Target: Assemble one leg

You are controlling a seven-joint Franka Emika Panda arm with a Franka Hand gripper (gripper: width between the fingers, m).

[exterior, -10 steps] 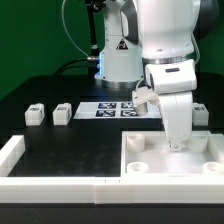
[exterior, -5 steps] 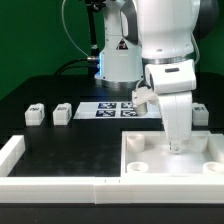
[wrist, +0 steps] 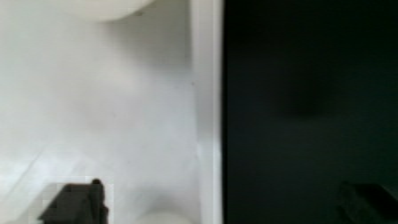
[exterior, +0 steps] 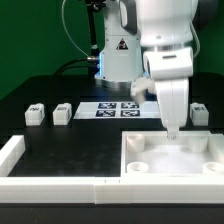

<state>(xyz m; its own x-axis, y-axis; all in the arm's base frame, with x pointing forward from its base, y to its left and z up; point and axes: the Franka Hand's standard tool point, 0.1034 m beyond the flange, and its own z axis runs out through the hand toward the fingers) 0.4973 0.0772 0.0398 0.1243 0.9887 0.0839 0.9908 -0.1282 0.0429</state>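
Three small white legs with black-and-white tags stand on the black table: two at the exterior view's left (exterior: 35, 114) (exterior: 62, 113) and one at the right (exterior: 200, 113). My gripper (exterior: 172, 131) hangs over the far edge of the large white tray (exterior: 140, 168). It holds no leg. In the wrist view the gripper (wrist: 222, 202) is open and empty, with one dark fingertip (wrist: 73, 201) over the white tray surface (wrist: 107, 110) and the other over the black table. The rim of a round socket (wrist: 128, 8) shows at the picture's edge.
The marker board (exterior: 117, 109) lies on the table behind the tray. White border rails run along the front (exterior: 60, 186) and the exterior view's left (exterior: 12, 150). The robot base (exterior: 118, 55) stands at the back.
The gripper has opened wider; the arm has hardly moved. The legs have not moved.
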